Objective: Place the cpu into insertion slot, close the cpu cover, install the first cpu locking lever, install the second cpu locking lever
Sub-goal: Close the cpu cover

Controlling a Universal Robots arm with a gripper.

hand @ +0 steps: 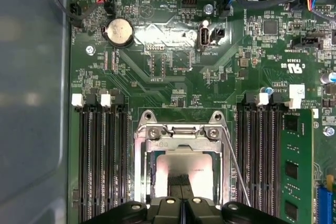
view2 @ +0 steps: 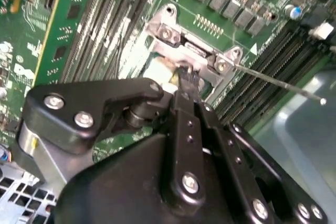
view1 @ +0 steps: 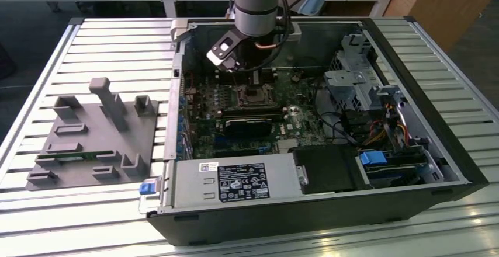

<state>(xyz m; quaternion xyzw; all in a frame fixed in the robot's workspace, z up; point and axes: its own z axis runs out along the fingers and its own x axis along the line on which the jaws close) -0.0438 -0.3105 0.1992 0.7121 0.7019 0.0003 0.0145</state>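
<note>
The insertion slot [hand: 140, 150] sits on the green motherboard, ringed by a silvery rim, and also shows in the exterior view [view1: 253, 97]. The cpu [hand: 198, 163] lies in it, its pale face showing through the cut-out of the cpu cover [hand: 181, 144], which lies down over it. My gripper [hand: 180, 179] is shut, and its dark fingertips rest on or just above the cpu's face. In the second wrist view, the gripper [view2: 186, 80] points at the cover [view2: 181, 45]. One thin locking lever [hand: 237, 169] stands out free beside the socket [view2: 278, 83].
Black memory slots flank the socket, with a green memory stick [hand: 296, 166] in one. A coin battery [hand: 119, 31] lies further along the board. The memory stick sits near the socket. The case walls enclose the arm. A grey fixture [view1: 93, 134] stands on the slatted table.
</note>
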